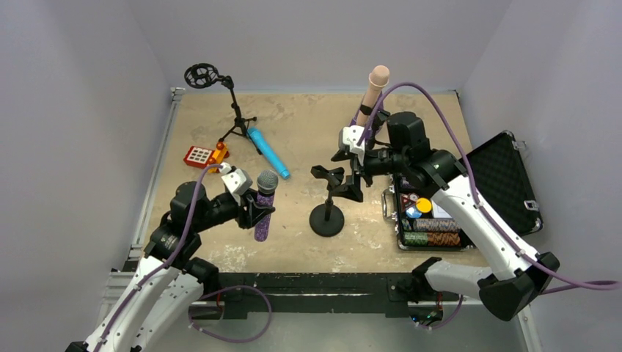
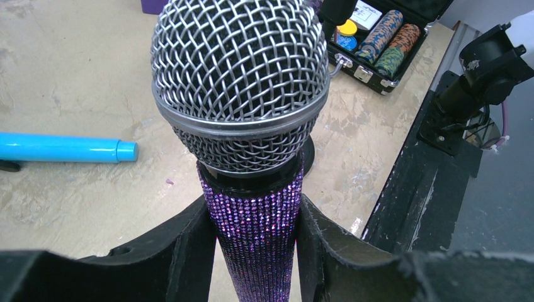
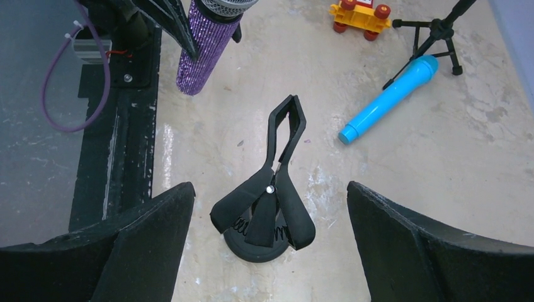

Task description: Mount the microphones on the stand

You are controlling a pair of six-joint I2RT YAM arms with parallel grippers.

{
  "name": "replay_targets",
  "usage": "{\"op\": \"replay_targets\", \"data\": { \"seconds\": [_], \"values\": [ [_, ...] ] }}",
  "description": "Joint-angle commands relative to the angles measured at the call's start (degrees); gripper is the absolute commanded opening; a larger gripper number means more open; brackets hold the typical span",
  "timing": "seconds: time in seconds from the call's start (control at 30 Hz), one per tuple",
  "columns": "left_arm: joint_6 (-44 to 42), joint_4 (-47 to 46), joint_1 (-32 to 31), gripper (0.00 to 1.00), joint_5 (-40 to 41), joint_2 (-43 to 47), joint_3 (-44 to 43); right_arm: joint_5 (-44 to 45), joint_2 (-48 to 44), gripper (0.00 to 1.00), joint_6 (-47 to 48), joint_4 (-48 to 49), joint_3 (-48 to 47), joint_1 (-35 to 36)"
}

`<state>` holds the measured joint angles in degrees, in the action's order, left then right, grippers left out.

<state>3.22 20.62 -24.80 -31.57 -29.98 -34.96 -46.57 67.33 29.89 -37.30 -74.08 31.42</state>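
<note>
My left gripper (image 1: 256,208) (image 2: 255,217) is shut on the glittery purple microphone (image 1: 265,204) (image 2: 242,94), held upright above the table with its grey mesh head up. It also shows in the right wrist view (image 3: 203,44). My right gripper (image 1: 350,172) (image 3: 269,187) is open and empty, hovering over the black clip of the round-base stand (image 1: 327,214) (image 3: 271,201). The sky-blue microphone (image 1: 268,152) (image 2: 63,150) (image 3: 390,95) lies on the table. The pale pink microphone (image 1: 375,84) stands upright at the back, its lower part hidden behind my right arm.
A black tripod stand (image 1: 236,117) (image 3: 434,30) with a ring mount (image 1: 201,74) stands at the back left. A red and yellow toy (image 1: 204,155) (image 3: 359,16) lies beside it. An open black case of poker chips (image 1: 429,216) (image 2: 378,44) sits at the right.
</note>
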Motion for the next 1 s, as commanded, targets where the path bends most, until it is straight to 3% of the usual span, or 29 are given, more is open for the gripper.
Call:
{"op": "replay_targets", "data": {
  "seconds": [0.0,0.2,0.47,0.57,0.67,0.73,0.97],
  "values": [
    [-0.7,-4.5,0.2,0.0,-0.8,0.8,-0.4,3.1,-0.6,0.94,-2.3,4.4,2.3,1.4],
    [-0.3,-5.0,0.2,0.0,-0.6,0.9,-0.3,4.7,-1.1,0.9,-3.4,5.8,3.8,1.7],
    [3.2,-15.9,0.2,0.0,2.2,-1.1,-1.7,5.0,-1.3,0.79,-5.1,6.9,4.5,2.0],
    [3.3,-22.7,0.1,0.0,1.0,-5.6,-4.2,5.0,-1.5,0.67,-5.4,6.9,4.4,2.0],
    [3.7,-29.0,0.1,0.0,-1.4,-11.4,-7.6,4.9,-1.7,0.42,-5.3,7.0,4.5,2.0],
    [4.3,-32.5,-0.3,0.0,-3.0,-15.0,-10.1,5.0,-2.1,0.31,-5.0,7.0,4.8,2.1],
    [5.1,-40.7,-2.2,0.0,-7.7,-24.1,-16.3,4.5,-3.2,0.11,-3.1,6.3,5.4,2.0]
  ]
}}
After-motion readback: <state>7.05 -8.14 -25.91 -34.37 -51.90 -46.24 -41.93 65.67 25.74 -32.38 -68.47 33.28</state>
